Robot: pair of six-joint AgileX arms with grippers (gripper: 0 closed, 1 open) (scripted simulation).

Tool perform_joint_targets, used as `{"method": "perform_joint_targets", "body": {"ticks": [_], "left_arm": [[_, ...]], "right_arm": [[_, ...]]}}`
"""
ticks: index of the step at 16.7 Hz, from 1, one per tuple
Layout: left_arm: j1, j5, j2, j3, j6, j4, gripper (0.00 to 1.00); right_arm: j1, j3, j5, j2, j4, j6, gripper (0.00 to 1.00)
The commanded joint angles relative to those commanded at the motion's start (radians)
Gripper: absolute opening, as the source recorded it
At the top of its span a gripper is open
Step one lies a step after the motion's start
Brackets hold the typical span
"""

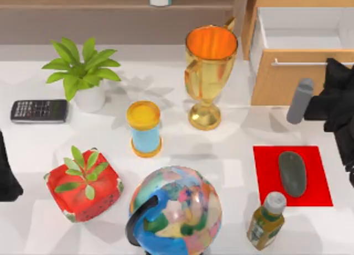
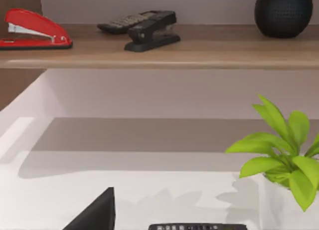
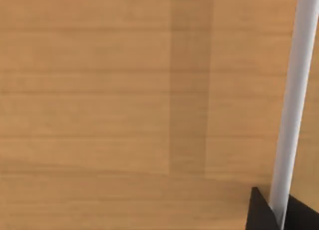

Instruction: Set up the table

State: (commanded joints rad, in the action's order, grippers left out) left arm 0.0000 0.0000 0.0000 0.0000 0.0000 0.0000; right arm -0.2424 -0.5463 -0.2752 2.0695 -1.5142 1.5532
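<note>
The table (image 1: 232,155) is a broad white top crowded with objects. My right gripper (image 1: 332,72) is at the front of the open wooden drawer (image 1: 298,72) at the back right. In the right wrist view the gripper (image 3: 278,216) is shut on the white drawer handle (image 3: 291,105), with a black fingertip (image 3: 259,212) pressed against each side of the bar. My left gripper (image 1: 5,177) rests parked at the table's left edge, and its dark tip (image 2: 94,215) shows above the table (image 2: 149,200).
On the table stand a white-potted plant (image 1: 83,72), calculator (image 1: 38,110), yellow-and-blue cylinder (image 1: 144,128), gold trophy (image 1: 209,72), red-potted plant (image 1: 83,186), globe (image 1: 177,211) and bottle. A grey mouse (image 1: 292,173) lies on the red mat (image 1: 268,172).
</note>
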Motion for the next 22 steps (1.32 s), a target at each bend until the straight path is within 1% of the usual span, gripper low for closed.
{"method": "perform_joint_targets", "body": {"ticks": [6, 14, 20, 22], "left_arm": [[0.0, 0.0, 0.0, 0.0, 0.0, 0.0, 1.0], [0.0, 0.0, 0.0, 0.0, 0.0, 0.0, 1.0], [0.0, 0.0, 0.0, 0.0, 0.0, 0.0, 1.0], [0.0, 0.0, 0.0, 0.0, 0.0, 0.0, 1.0]], "right_arm": [[0.005, -0.021, 0.001, 0.006, 0.015, -0.002, 0.0], [0.045, -0.249, 0.041, 0.098, 0.152, 0.0, 0.0], [0.048, -0.27, 0.043, 0.105, 0.168, -0.003, 0.0], [0.055, -0.305, 0.045, 0.123, 0.188, -0.004, 0.0]]}}
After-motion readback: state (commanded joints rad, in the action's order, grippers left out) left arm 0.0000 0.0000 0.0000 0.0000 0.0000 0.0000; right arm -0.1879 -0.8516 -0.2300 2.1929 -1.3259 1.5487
